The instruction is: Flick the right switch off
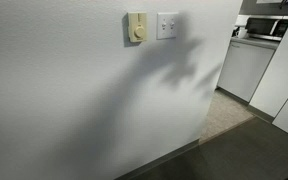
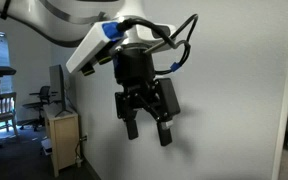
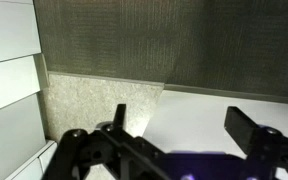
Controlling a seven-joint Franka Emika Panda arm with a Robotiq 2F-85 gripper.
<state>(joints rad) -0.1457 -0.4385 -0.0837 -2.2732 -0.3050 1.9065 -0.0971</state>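
We are at the approach step. The black Robotiq gripper [image 2: 149, 128] hangs in free air, apart from the white textured wall [image 1: 54, 60], and touches nothing. Its two fingers [image 2: 132, 128] stand fully spread, with nothing between them.

The right switch [image 1: 171, 25] is a small white toggle in the white, roughly square plastic wall plate [image 1: 167, 16], high on the wall. This plate is just beside the cream-yellow narrower plate with a round knob [image 1: 136, 27]. The toggle is too small here for us to tell which way it sits. In that exterior view we see no part of the arm itself, only its soft grey shadow [image 1: 179, 70] on the wall below the two plates.

The wrist view looks down at the dark floor [image 3: 164, 40] and shows neither plate, so we judge that the tool is not yet aimed at the switch.

The next move, as we read it, calls for bringing one fingertip to the right-hand toggle of the white plate and keeping clear of the knob plate next to it. A short stroke along the toggle's travel would then flick it. A narrower finger gap, or one finger leading, would likely make contact with that single toggle easier.
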